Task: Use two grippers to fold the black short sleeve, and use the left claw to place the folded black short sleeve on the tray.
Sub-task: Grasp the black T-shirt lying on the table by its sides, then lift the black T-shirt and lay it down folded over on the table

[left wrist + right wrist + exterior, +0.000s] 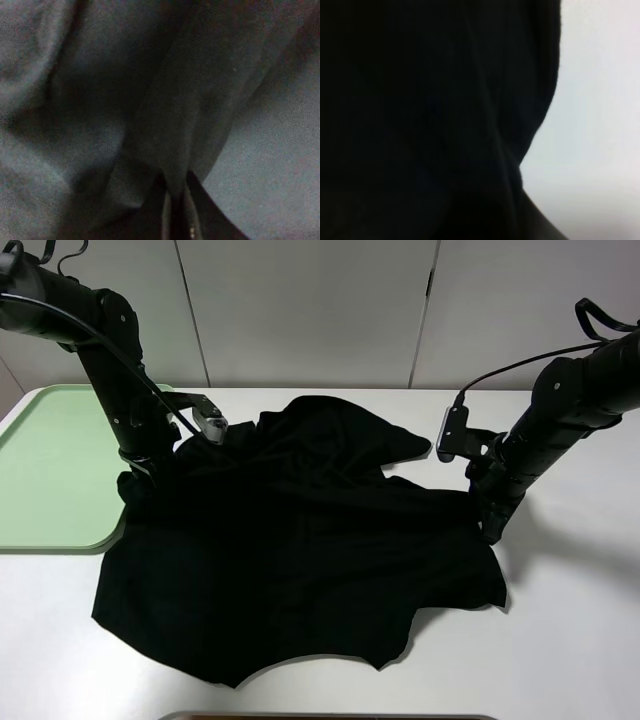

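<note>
Two grippers, both holding up the edges of the black short sleeve [300, 560]. L: left claw [175, 225] with fingers [192, 231] pressed together, pinching a raised fold of cloth that runs up btw. them; in the wrist view grey-black fabric fills everything else. R: right gripper [490, 532] likewise closed, on the shirt's right edge; its wrist view shows only dark cloth w/ bare white table [600, 100] beside it, fingertips themselves not distinguishable. Shirt: plain black, no print; spread loosely on the table, rumpled, outline irregular; near hem wavy, one sleeve pointing toward the right arm; far edge bunched up around the collar area. Its left edge is just beside, perhaps overlapping, the near corner of the pale green tray [50, 470], which lies flat at the table's left side.
</note>
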Motion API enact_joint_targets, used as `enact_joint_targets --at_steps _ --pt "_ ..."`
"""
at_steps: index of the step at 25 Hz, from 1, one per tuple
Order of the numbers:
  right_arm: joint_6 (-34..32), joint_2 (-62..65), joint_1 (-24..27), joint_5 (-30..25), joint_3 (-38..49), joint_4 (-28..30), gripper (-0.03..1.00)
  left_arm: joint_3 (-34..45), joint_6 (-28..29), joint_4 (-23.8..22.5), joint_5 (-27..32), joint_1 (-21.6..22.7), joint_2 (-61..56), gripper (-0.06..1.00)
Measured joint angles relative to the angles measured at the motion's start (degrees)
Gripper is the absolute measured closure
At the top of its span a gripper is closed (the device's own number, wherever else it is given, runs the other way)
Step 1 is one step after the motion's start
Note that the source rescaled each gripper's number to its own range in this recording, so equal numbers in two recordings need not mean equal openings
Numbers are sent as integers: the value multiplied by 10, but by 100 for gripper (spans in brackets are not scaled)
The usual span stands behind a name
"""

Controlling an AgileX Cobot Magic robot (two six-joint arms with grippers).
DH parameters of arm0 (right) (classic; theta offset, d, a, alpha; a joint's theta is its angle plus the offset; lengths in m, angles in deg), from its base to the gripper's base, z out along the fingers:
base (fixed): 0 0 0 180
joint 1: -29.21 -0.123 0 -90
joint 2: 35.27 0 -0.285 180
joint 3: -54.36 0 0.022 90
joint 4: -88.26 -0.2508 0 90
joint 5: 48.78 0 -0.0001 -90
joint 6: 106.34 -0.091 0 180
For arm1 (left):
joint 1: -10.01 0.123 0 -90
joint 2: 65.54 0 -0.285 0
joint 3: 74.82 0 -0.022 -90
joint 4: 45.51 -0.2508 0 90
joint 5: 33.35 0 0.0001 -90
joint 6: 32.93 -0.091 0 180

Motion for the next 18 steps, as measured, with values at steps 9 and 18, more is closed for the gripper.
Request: enact_joint_targets --at_steps 9,18 --pt "-51 64 0 13 0 26 97 0 21 4 -27 0 -48 94" --pt "-110 202 0 55 0 56 97 0 39 42 -69 0 -161 94"
